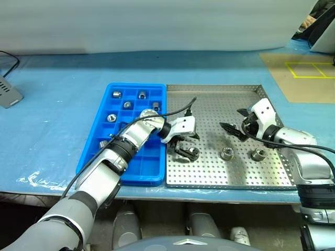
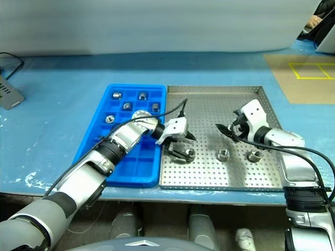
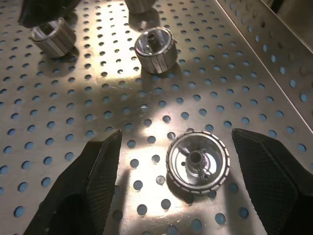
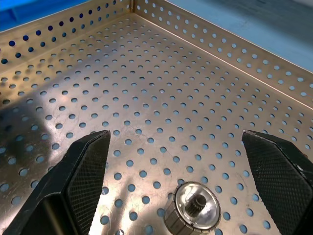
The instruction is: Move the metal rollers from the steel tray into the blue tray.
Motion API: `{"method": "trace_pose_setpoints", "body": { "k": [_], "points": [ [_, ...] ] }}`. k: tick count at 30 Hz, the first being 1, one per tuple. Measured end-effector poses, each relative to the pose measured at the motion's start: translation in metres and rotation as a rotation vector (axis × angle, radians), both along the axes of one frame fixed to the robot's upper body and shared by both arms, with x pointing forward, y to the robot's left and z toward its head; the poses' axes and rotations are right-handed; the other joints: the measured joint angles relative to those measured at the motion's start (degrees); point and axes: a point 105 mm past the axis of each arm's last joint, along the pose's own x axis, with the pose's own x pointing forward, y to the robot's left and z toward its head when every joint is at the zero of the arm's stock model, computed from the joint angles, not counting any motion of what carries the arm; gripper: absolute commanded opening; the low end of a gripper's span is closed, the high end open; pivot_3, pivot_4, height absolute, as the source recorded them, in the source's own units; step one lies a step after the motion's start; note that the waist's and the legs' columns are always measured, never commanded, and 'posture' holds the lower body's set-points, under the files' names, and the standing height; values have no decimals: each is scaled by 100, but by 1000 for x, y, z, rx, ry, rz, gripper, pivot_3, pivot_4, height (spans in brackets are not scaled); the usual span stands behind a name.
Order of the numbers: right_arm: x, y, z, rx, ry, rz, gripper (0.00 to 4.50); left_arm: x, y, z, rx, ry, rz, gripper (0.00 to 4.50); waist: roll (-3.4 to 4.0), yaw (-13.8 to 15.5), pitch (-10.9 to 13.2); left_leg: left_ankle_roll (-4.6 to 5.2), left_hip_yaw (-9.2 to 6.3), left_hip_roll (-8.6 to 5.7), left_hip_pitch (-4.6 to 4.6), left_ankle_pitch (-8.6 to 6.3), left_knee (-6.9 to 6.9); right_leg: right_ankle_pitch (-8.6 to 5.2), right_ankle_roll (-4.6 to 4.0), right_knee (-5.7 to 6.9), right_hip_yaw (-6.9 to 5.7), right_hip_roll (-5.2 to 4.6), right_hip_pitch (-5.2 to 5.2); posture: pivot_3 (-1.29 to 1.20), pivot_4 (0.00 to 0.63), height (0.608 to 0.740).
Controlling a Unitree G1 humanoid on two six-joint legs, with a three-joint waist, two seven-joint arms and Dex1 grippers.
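Steel tray [image 1: 220,99] beside the blue tray [image 1: 118,104] still carries four metal rollers [image 1: 226,153]; our left gripper [image 1: 184,150], spread and empty, straddles the one nearest the blue tray, so next we clench, while our right gripper [image 1: 236,129] hangs released.

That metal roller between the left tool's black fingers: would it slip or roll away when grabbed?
The roller stands on its flat end on the steel tray, so it probably won't roll unless tipped. Its ribbed side likely helps grip. Solid-looking metal suggests it is heavy for its size. The left tool is open around it.
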Motion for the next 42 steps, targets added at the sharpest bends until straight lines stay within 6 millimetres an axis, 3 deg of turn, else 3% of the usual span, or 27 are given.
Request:
{"method": "trace_pose_setpoints", "body": {
  "k": [5,8,12,13,17,20,22,26,28,32,36,42],
  "points": [
    [0,-4,1,-7,-4,-23,4500,-7,1,-7,94,-11,-74,3791,0,-54,0,1,2,1,25,-2,-5,-1,0,-4,1,0,23,-355,150,740],
    [1,-4,2,-5,-8,-25,4500,-7,1,-12,137,-54,-98,3177,0,-78,0,4,3,-2,43,-4,-5,-2,1,-10,1,-3,40,-347,150,740],
    [4,2,8,17,-30,-14,4500,-7,1,-13,161,-85,-118,1867,3,-97,-2,4,3,-4,45,-4,-5,-3,1,-10,1,-6,43,-327,150,740],
    [6,4,10,25,-39,-9,4500,-8,1,-13,157,-91,-121,1712,3,-98,-2,4,3,-4,45,-4,-6,-3,1,-10,0,-7,43,-316,150,740],
    [11,13,16,45,-60,15,4500,-4,-5,-11,95,-131,-68,1717,3,-97,-2,8,3,-5,41,-7,-6,-3,1,-16,-1,-9,43,-316,150,740],
    [18,25,22,86,-81,49,4500,6,-9,-6,-67,-88,99,1717,0,-122,1,8,5,-4,28,-7,-8,-2,0,-16,-1,-7,29,-227,150,740],
    [22,34,24,107,-83,77,4500,21,-3,9,-209,-79,259,1717,-1,-123,2,7,2,3,16,-6,-11,-2,0,-12,-7,0,18,-186,150,740],
    [33,51,27,136,-81,138,4500,50,38,60,-490,-167,603,1717,0,-83,2,7,2,5,-4,-6,-17,-3,-3,-16,-15,0,1,-104,150,740],
    [38,58,26,144,-79,165,4500,54,65,70,-561,-215,755,1717,0,-51,2,13,2,4,-12,-10,-17,-3,-3,-24,-16,-1,1,-71,150,740],
    [50,75,21,148,-61,229,4500,45,113,56,-582,-240,1018,1717,-2,74,3,16,2,7,-38,-12,-16,-3,-3,-29,-24,-4,-22,8,150,740],
    [57,91,18,154,-55,286,4500,29,135,44,-537,-250,1129,1717,-6,258,5,14,1,8,-62,-10,-13,-3,-4,-22,-31,-8,-43,63,150,740],
    [62,109,12,143,-42,358,4500,10,161,44,-527,-281,1273,1717,-7,411,6,13,0,9,-62,-10,-13,-3,-4,-23,-33,-10,-44,125,150,740]
  ]
}}
